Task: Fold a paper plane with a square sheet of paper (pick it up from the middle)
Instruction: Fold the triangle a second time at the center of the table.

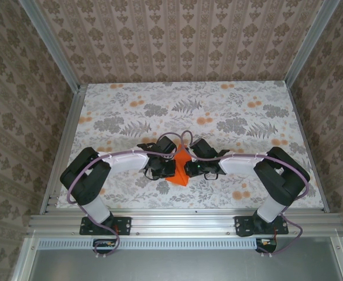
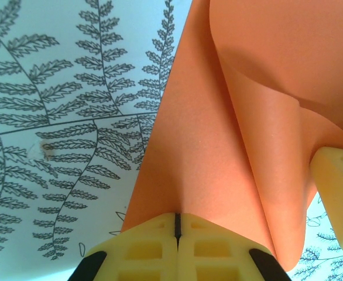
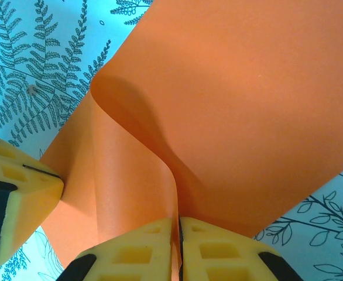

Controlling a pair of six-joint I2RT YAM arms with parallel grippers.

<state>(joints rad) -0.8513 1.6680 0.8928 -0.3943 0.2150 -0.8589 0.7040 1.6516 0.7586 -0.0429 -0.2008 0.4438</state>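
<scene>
Right, closest in at the left wrist: the left gripper (image 2: 177,225) has its yellow pads pressed tight together, pressing down on the square sheet of paper (image 2: 218,146), which rises bright orange through the middle and right of the frame and curls over in a soft roll at upper right. Over at the right wrist it's the mirror picture: the right gripper (image 3: 177,228) is nearly shut on the same sheet at bottom centre, with the curl bulging toward upper left and a pad of the other gripper poking in at lower left. From overhead, you get the layout the wrist cameras can't give. The aluminium rail (image 1: 177,221) runs along the bottom, and both arms elbow inward to meet at lower centre. The sheet is a small orange wedge squeezed between the two grippers, over the near part of the table (image 1: 247,117). Whether it touches the fern-print cloth, I can't tell. Beyond, the cloth runs back to the patterned wall (image 1: 177,35) at the top.
</scene>
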